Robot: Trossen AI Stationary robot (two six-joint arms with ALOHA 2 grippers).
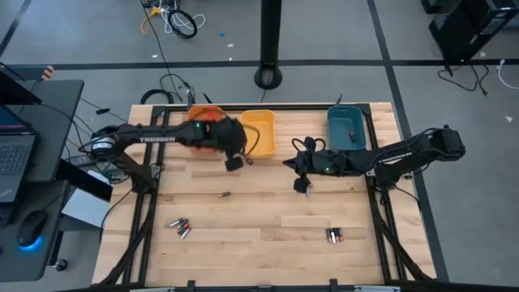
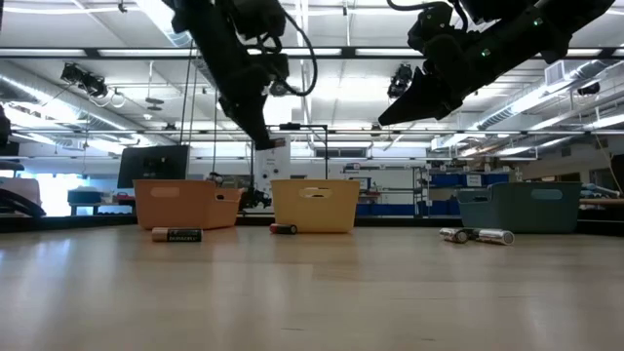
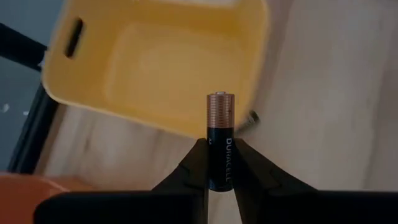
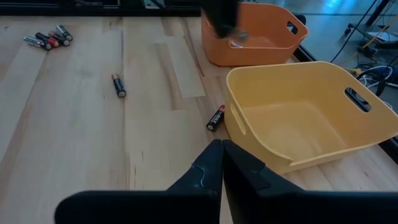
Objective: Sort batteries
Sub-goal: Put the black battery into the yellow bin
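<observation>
Left jaws (image 3: 217, 163) clamp battery (image 3: 220, 134) above empty yellow bin (image 3: 155, 74).

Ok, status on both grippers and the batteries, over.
Left gripper shut on Duracell battery, above yellow bin edge. Right gripper shut, empty, mid-table. Loose batteries on table, nothing blocking.
</observation>
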